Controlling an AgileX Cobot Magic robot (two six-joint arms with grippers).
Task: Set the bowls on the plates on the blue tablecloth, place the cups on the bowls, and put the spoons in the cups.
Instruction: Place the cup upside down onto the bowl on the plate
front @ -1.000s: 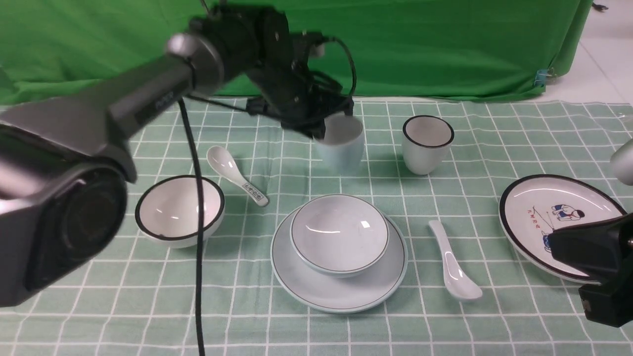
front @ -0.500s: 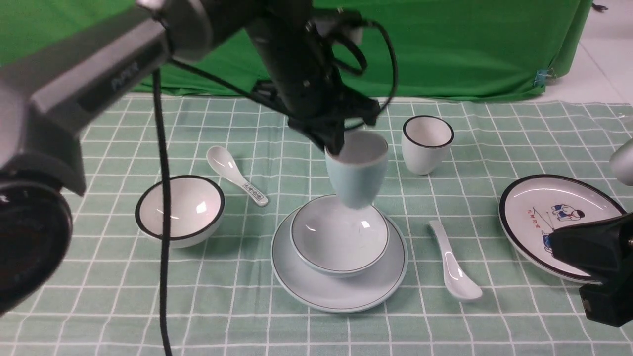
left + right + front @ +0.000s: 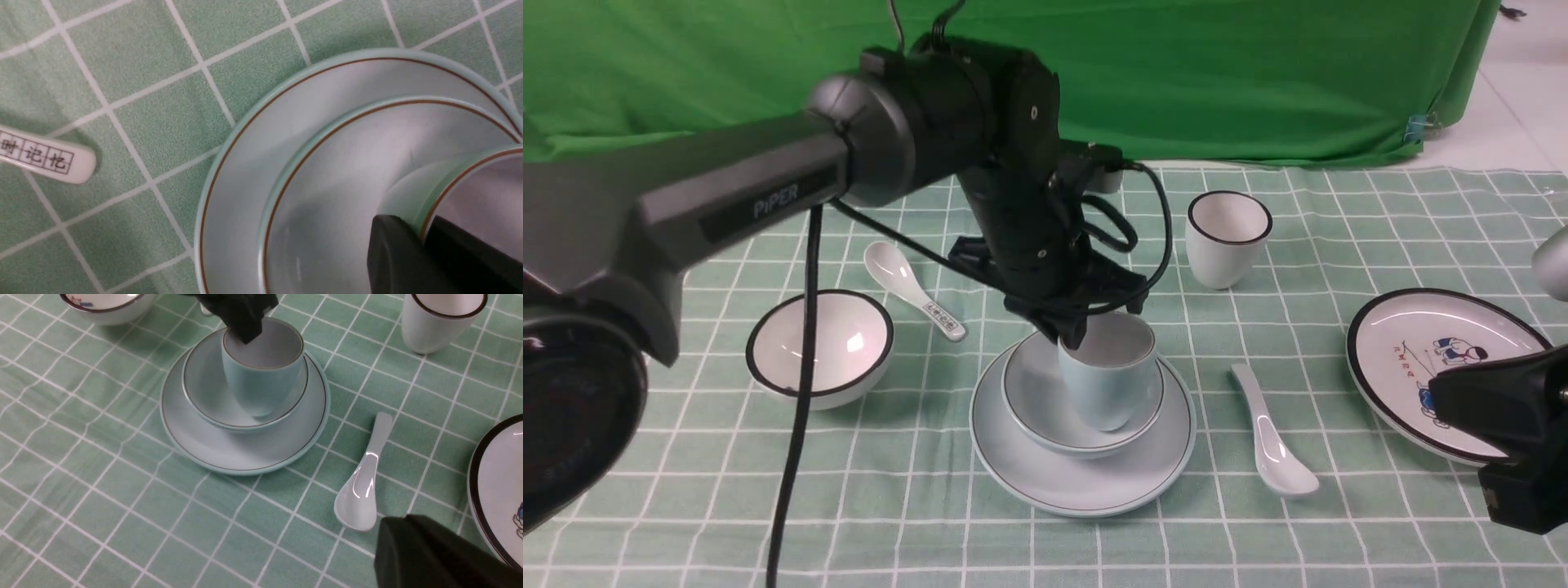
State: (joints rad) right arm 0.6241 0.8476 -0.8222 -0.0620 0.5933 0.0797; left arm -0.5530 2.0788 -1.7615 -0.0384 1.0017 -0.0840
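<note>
My left gripper point(image 3: 1074, 336) is shut on the rim of the pale blue cup point(image 3: 1109, 380), one finger inside and one outside. The cup is down inside the pale blue bowl point(image 3: 1037, 400), which sits on the pale blue plate point(image 3: 1078, 486) on the blue tablecloth point(image 3: 1339, 531). The left wrist view shows the fingers point(image 3: 392, 245) pinching the cup's wall point(image 3: 412, 192). The white bowl point(image 3: 819, 347), patterned spoon point(image 3: 915, 300), white cup point(image 3: 1228, 237) and plain spoon point(image 3: 1270, 437) lie loose. My right gripper point(image 3: 404, 535) is shut and empty beside the white plate point(image 3: 1437, 343).
A green backdrop cloth point(image 3: 1258, 73) hangs behind the table. The left arm and its black cable point(image 3: 800, 425) cross over the white bowl's side of the cloth. The white plate lies near the cloth's right edge.
My left gripper carried the pale blue cup from the back of the cloth toward me and lowered it into the pale blue bowl. The right arm stayed still.
</note>
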